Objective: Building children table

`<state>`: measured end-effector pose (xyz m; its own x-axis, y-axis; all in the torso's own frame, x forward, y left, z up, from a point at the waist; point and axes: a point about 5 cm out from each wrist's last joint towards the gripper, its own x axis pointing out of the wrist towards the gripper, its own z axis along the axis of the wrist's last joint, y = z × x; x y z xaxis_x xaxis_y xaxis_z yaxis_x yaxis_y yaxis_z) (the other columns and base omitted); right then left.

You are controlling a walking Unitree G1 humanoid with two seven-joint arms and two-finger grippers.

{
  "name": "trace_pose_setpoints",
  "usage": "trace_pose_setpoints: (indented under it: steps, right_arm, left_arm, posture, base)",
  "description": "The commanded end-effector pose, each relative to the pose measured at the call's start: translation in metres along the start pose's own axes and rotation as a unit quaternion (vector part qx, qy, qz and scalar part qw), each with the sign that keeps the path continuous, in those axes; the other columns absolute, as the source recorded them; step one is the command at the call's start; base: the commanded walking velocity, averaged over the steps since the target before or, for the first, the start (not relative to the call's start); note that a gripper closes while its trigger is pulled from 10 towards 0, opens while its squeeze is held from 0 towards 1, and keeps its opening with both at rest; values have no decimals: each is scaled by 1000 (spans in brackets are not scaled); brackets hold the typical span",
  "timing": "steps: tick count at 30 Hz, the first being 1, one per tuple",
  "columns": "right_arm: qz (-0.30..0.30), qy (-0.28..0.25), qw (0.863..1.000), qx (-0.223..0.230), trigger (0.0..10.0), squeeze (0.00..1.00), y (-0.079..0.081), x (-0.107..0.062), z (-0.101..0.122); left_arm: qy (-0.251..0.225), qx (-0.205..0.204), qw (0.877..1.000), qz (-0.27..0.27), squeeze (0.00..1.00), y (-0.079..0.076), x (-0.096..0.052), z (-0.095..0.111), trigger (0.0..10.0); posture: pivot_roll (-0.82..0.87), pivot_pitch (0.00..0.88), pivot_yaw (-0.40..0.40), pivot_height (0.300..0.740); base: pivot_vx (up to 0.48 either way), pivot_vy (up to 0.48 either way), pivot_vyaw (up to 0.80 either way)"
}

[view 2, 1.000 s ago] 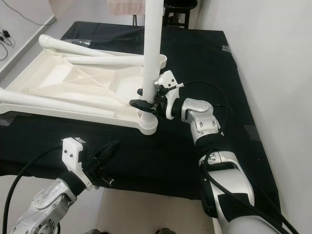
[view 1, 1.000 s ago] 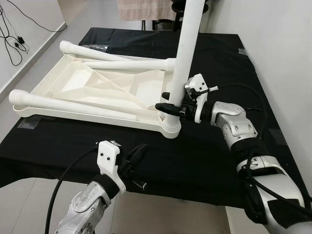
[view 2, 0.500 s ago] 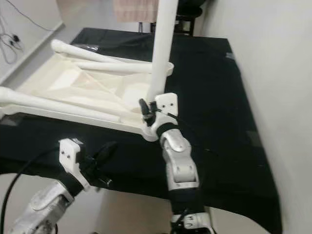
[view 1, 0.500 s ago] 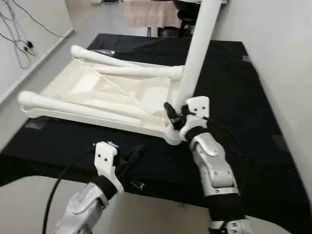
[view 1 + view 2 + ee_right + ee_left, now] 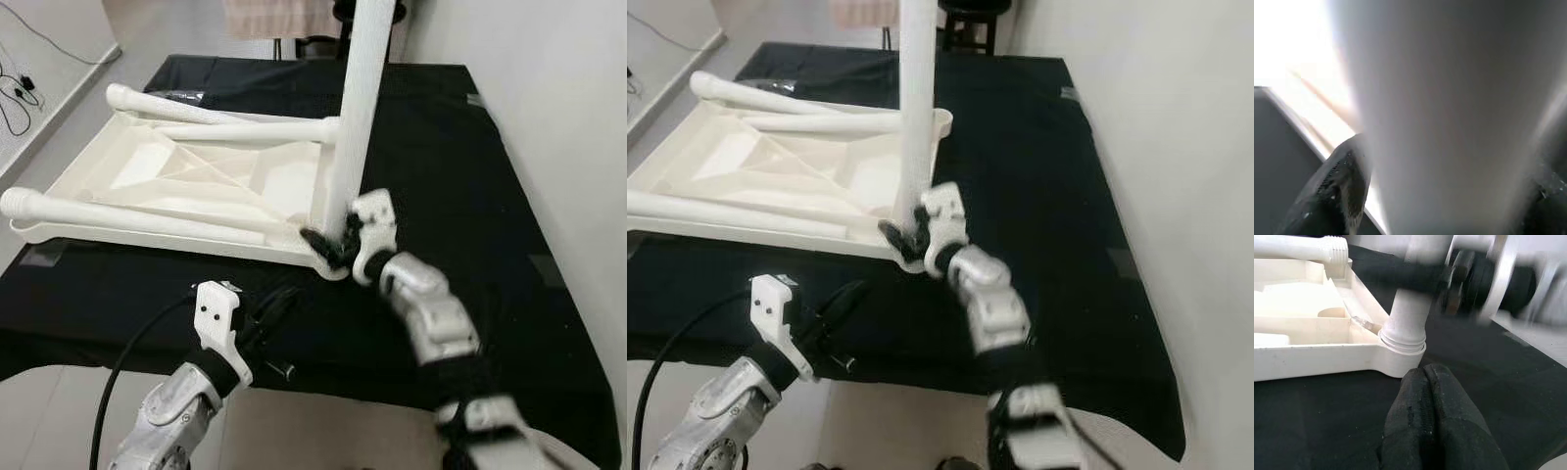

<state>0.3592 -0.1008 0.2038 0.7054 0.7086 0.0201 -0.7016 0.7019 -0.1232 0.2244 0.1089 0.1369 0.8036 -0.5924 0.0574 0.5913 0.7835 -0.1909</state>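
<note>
On black-covered table [image 5: 460, 137], white tabletop [image 5: 196, 181] lies upside down, upright leg [image 5: 355, 108] standing in near corner socket. Right gripper [image 5: 328, 245] clamps leg base, forearm swung from right side to reach in from front. Left gripper [image 5: 274, 305] fingers pressed together, empty, hovering at near table edge. Pale walls, grey floor.

A white tabletop [image 5: 754, 171] lies upside down on a black worktop [image 5: 1038, 196]. One leg [image 5: 916, 108] stands upright in its near corner, gripped low down by the right claw [image 5: 904, 238]. The left claw [image 5: 838, 304] hovers by the near edge.
</note>
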Motion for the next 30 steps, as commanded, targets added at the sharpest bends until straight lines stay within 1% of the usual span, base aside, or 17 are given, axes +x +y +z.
trace_pose_setpoints:
  steps: [1, 2, 6, 10, 11, 14, 15, 18, 21, 23, 24, 25, 26, 27, 28, 29, 30]
  right_arm:
    - [54, 8, 998, -18, 10000, 0, 3, 0, -7]
    - [54, 8, 998, -18, 10000, 0, 3, 0, -7]
    - [153, 27, 988, -26, 10000, 0, -7, -5, -1]
    - [169, 34, 985, -16, 10000, 0, -12, -4, -1]
    - [179, 35, 983, -2, 2980, 0, -19, -3, 0]
    - [184, 34, 982, 1, 2980, 0, -20, -2, 0]
    - [188, 35, 981, 2, 0, 0, -22, -3, -1]
    - [166, 41, 985, 5, 0, 0, -29, -6, -7]
    - [159, 42, 986, 4, 0, 0, -31, -7, -9]
    - [142, 47, 989, 1, 0, 0, -33, -9, -13]
    - [117, 53, 992, -2, 0, 0, -36, -13, -18]
    - [117, 53, 992, -2, 0, 0, -36, -13, -18]
    - [49, 66, 997, -10, 0, 0, -38, -24, -33]
    - [-49, 86, 995, 5, 0, 0, -34, -29, -49]
    - [-49, 86, 995, 5, 0, 0, -34, -29, -49]
    - [-107, 101, 989, 17, 0, 0, -31, -32, -58]
    - [-212, 115, 970, 41, 0, 0, -24, -37, -67]
  left_arm:
    - [8, 0, 1000, 1, 0, 0, -1, -4, 10000]
    - [8, 0, 1000, 1, 0, 0, -1, -4, 10000]
    - [6, 0, 1000, 4, 0, 0, 0, -4, 10000]
    - [7, -1, 1000, 3, 0, 0, 1, -4, 10000]
    - [7, -2, 1000, 3, 0, 0, 1, -5, 10000]
    - [7, -3, 1000, 3, 0, 0, 1, -5, 10000]
    - [7, -3, 1000, 3, 0, 0, 1, -4, 10000]
    - [6, -3, 1000, 3, 0, 0, 2, -4, 10000]
    - [6, -2, 1000, 3, 0, 0, 2, -4, 10000]
    - [5, -2, 1000, 4, 0, 0, 1, -4, 10000]
    - [5, -2, 1000, 4, 0, 0, 1, -4, 10000]
    - [5, -2, 1000, 4, 0, 0, 1, -4, 10000]
    - [5, -1, 1000, 5, 0, 0, 1, -3, 10000]
    - [4, -1, 1000, 5, 0, 0, 0, -3, 10000]
    - [4, -1, 1000, 5, 0, 0, 0, -3, 10000]
    - [4, -1, 1000, 6, 0, 0, 0, -3, 10000]
    - [4, -1, 1000, 6, 0, 1, -1, -3, 10000]
  posture:
    - [63, 132, -40, 740]
    - [63, 132, -40, 740]
    - [61, 128, -42, 740]
    - [65, 125, -41, 740]
    - [69, 124, -41, 740]
    - [70, 125, -40, 740]
    - [68, 125, -42, 740]
    - [68, 129, -45, 740]
    - [69, 132, -42, 740]
    - [67, 132, -40, 740]
    - [64, 138, -43, 740]
    - [64, 138, -43, 740]
    - [64, 138, -43, 740]
    - [61, 143, -44, 740]
    - [61, 143, -44, 740]
    - [61, 143, -44, 740]
    - [59, 145, -38, 740]
  base:
    - [0, 0, 0]
    - [0, 0, 0]
    - [0, 0, 0]
    - [0, 0, 0]
    - [0, 0, 0]
    - [0, 0, 0]
    - [0, 0, 0]
    - [0, 0, 0]
    - [0, 0, 0]
    - [0, 0, 0]
    - [0, 0, 0]
    - [0, 0, 0]
    - [0, 0, 0]
    - [0, 0, 0]
    - [0, 0, 0]
    - [0, 0, 0]
    - [0, 0, 0]
